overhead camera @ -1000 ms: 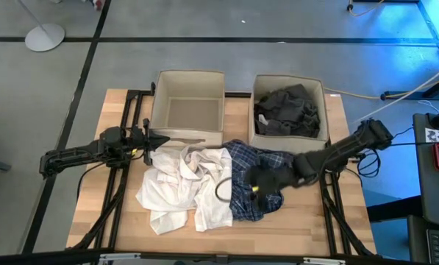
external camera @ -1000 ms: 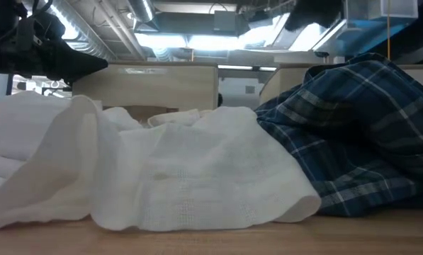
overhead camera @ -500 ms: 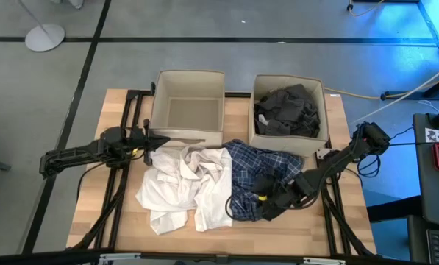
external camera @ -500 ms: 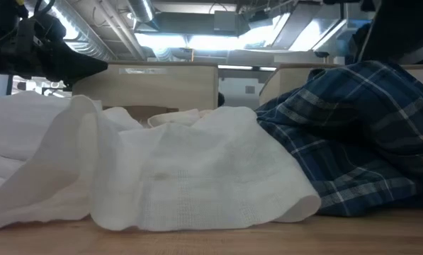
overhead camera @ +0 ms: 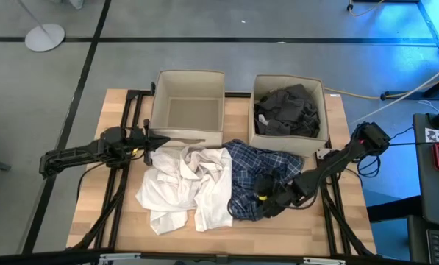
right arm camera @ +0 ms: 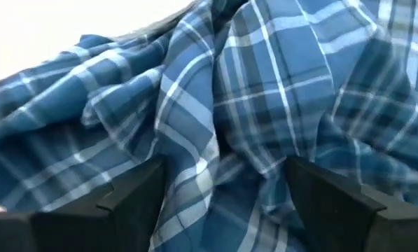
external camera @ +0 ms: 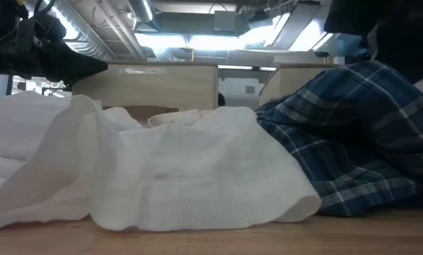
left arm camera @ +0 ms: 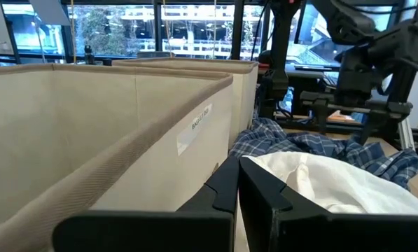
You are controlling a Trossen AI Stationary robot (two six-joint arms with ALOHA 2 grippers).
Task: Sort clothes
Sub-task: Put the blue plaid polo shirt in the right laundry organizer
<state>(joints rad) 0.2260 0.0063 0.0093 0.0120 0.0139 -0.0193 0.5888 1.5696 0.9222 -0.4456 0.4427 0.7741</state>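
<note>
Right gripper (overhead camera: 265, 197) down on plaid shirt (overhead camera: 257, 177) at table front, fingers spread wide, fabric between them, not pinched. White shirts (overhead camera: 184, 185) beside. Left gripper (overhead camera: 151, 140) pressed closed by empty box (overhead camera: 187, 110). Grey garment (overhead camera: 287, 110) in far right box (overhead camera: 288, 81).

My view is filled almost wholly by the blue-and-white plaid shirt (right arm camera: 265, 105), crumpled into deep folds and ridges, with a pale, washed-out patch beyond its far edge that I cannot make out. My right gripper (right arm camera: 226, 192) hangs right over the cloth, its jaws standing wide apart with one dark finger (right arm camera: 135, 199) to one side of a thick fold and the other (right arm camera: 328, 199) to the other side. Plaid fabric lies in the gap between them, and nothing is pinched.
</note>
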